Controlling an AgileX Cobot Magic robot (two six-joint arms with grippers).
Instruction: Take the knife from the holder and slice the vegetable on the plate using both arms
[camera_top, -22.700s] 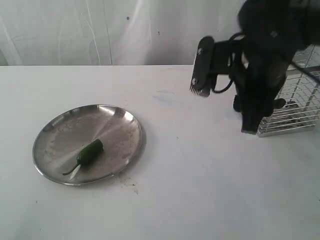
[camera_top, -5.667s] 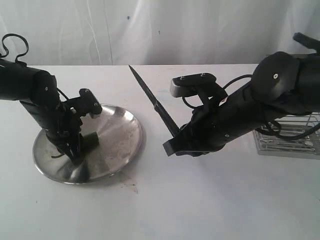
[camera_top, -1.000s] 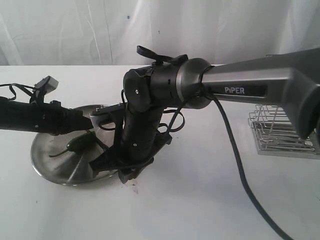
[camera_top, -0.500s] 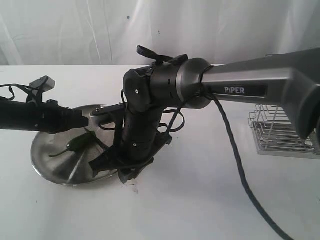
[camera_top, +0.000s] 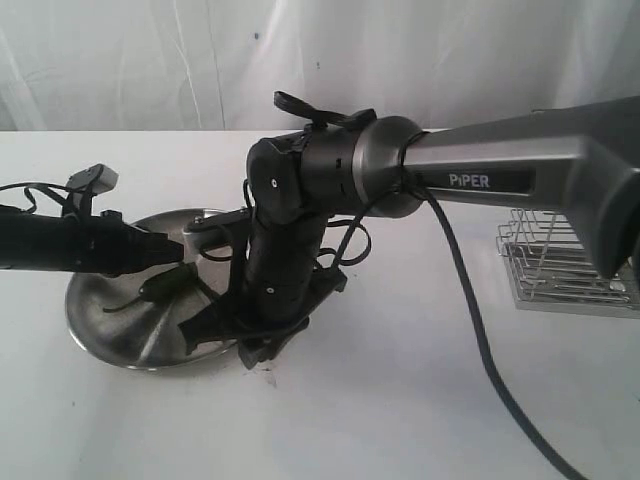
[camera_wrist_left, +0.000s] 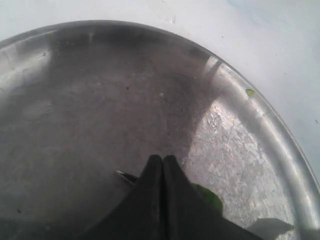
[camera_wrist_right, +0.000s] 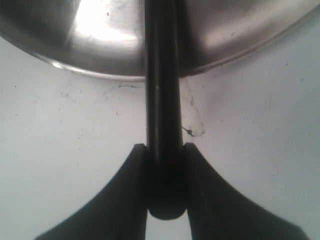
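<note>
The steel plate (camera_top: 100, 325) lies at the left of the table. On it is the dark green vegetable (camera_top: 160, 287), its thin stem pointing left. My left gripper (camera_wrist_left: 162, 159) is shut with nothing in it; its fingers reach over the vegetable (camera_wrist_left: 211, 198) and hide most of it. My right gripper (camera_wrist_right: 162, 150) is shut on the handle of the black knife (camera_wrist_right: 161, 100), which runs from the table over the plate's rim (camera_wrist_right: 100, 72). In the exterior view the right wrist (camera_top: 275, 290) covers the plate's right side and most of the knife.
The wire holder (camera_top: 560, 265) stands at the right, behind the right arm's "PiPER" link (camera_top: 487, 180) and hanging cable (camera_top: 480, 340). A tiny green speck (camera_wrist_left: 249, 92) sits on the plate's rim. Bare white table lies in front and behind.
The left arm has shifted slightly right and down over the vegetable. The right arm with the knife has barely moved.
</note>
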